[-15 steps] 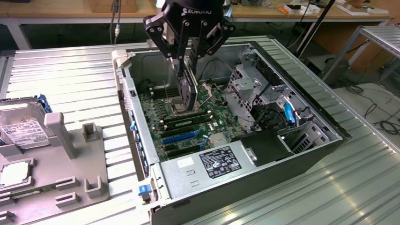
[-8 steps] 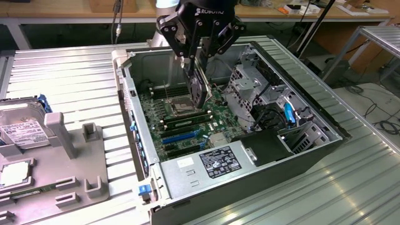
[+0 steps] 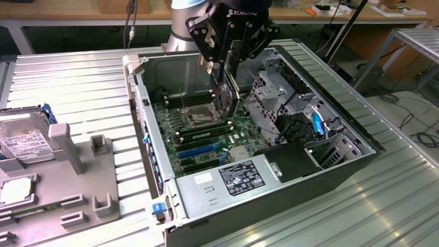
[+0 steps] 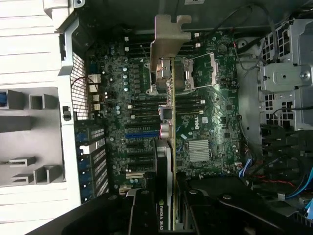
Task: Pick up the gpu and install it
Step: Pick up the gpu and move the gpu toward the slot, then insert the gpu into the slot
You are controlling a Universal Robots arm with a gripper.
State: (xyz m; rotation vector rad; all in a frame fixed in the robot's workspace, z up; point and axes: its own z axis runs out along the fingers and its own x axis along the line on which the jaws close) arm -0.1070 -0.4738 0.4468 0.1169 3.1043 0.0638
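Exterior view: the jaws pinch the gpu (image 3: pixel 226 102) by its upper edge, and the card hangs upright over the motherboard (image 3: pixel 205 131) inside the open computer case (image 3: pixel 146 116), which lies on the table (image 3: pixel 75 87). Wrist view: the gpu (image 4: pixel 171 147) appears edge-on, its silver bracket (image 4: pixel 168 36) at the far end, above the CPU socket (image 4: pixel 195 71); its lower edge sits in no slot.
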